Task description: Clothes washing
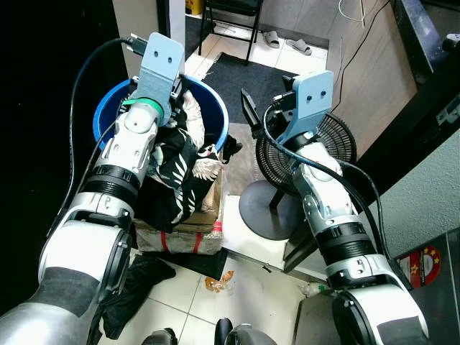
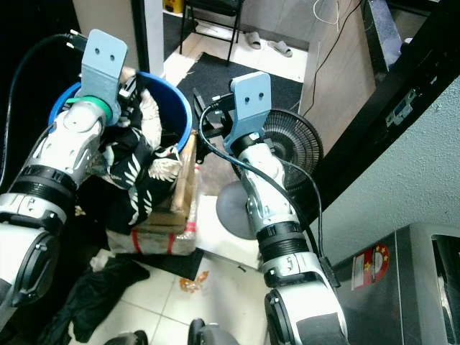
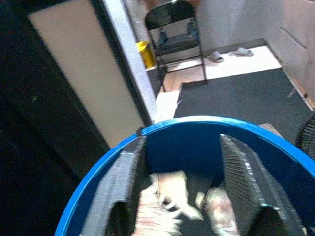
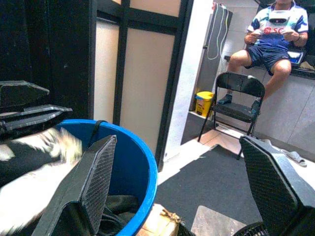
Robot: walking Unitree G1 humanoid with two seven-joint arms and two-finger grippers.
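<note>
Reaching into the blue tub point(image 1: 215, 108), the left gripper point(image 3: 189, 196) gapes over clothes point(image 1: 180, 154) — right gripper point(image 4: 182, 196) wide open, empty, beside it.

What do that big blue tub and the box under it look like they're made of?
The blue tub looks like moulded plastic: smooth, evenly coloured, with a slightly glossy rolled rim. The box beneath looks like brown cardboard, matt and dented, bound with what seems to be red tape.

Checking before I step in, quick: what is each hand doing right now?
Left hand: open, inside the blue bucket over the clothes, holding nothing.
Right hand: open, empty, beside the bucket.
</note>
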